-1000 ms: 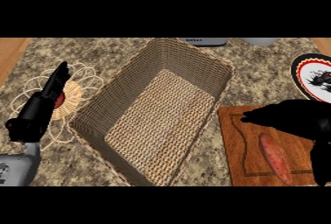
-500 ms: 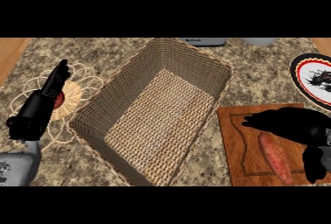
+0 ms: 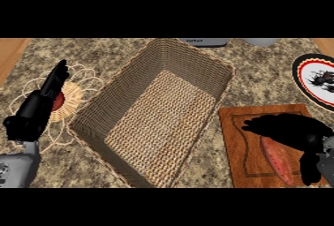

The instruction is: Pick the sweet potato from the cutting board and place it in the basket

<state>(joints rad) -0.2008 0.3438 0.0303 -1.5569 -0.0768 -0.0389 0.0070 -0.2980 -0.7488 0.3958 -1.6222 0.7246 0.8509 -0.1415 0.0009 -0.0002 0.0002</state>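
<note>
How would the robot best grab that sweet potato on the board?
Around its middle, from above. The sweet potato lies flat on the cutting board, long and narrow, so fingers and thumb can close across its width. The right hand hovers over its upper end, well placed for that.

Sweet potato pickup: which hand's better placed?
Right. The right hand hangs directly over the sweet potato on the cutting board; the left hand is raised to the left of the basket.
</note>
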